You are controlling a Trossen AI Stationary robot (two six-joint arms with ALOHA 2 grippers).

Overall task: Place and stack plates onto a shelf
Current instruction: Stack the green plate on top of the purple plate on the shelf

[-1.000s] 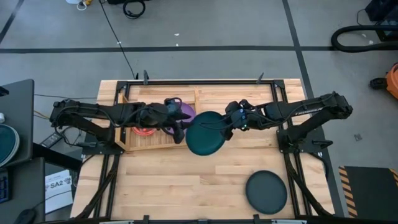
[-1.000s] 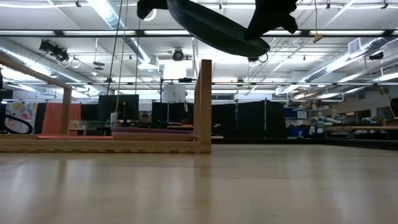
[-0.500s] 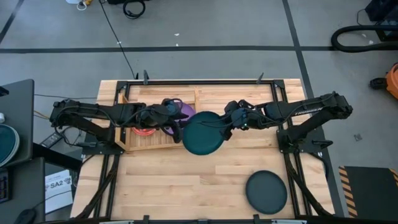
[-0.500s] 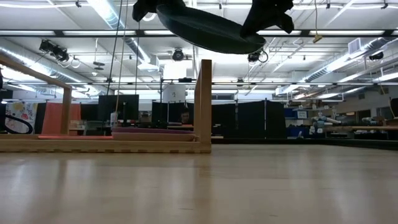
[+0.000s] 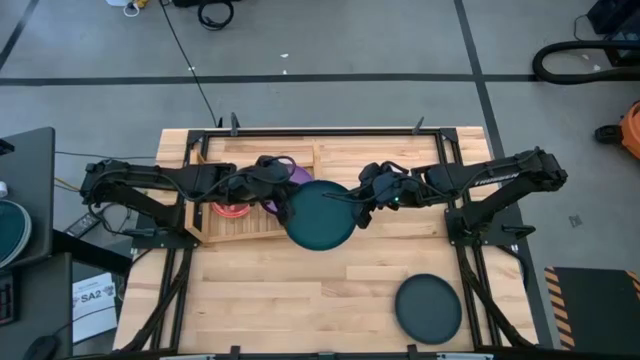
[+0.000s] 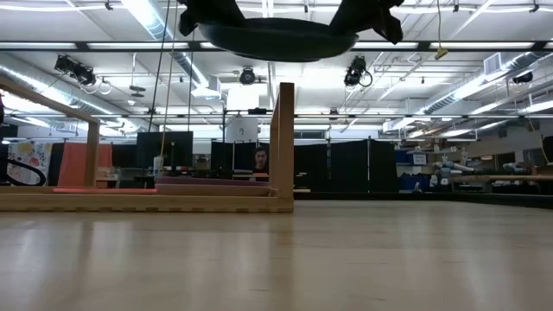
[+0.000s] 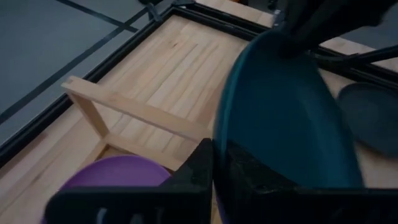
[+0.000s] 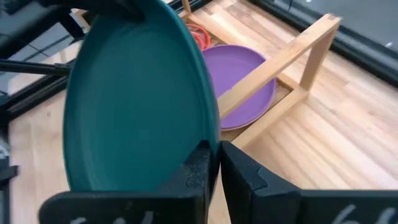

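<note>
A dark teal plate (image 5: 320,215) hangs in the air between my two grippers, just right of the light wooden shelf (image 5: 215,232). My left gripper (image 5: 285,207) is shut on its left rim and my right gripper (image 5: 357,210) on its right rim. In the low view the plate (image 6: 272,39) sits level, high above the shelf's corner post (image 6: 282,142). A purple plate (image 5: 300,175) lies flat in the shelf's right half. An orange-red plate (image 5: 232,210) lies in its left half, mostly hidden under my left arm. My left gripper pinches the teal plate's rim (image 7: 219,134) between its two fingers, on the side toward the shelf. The fingers come slanting down from the table's left. The plate is lifted clear and about level. My right gripper pinches the opposite rim (image 8: 213,134) between its two fingers, coming slanting down from the table's right. The plate is clear of the table and the shelf.
A second dark plate (image 5: 428,308) lies flat on the plank table near the front right. The shelf's raised rails and corner post (image 8: 292,53) stand just below and left of the held plate. Bare planks (image 5: 300,290) stretch along the table's near side.
My right gripper has carried the teal plate toward the table's left edge, closer over the shelf's right end. The plate was tilted, its right side lower; it now hangs level. My right gripper stays shut on it; my left has just closed on it.
</note>
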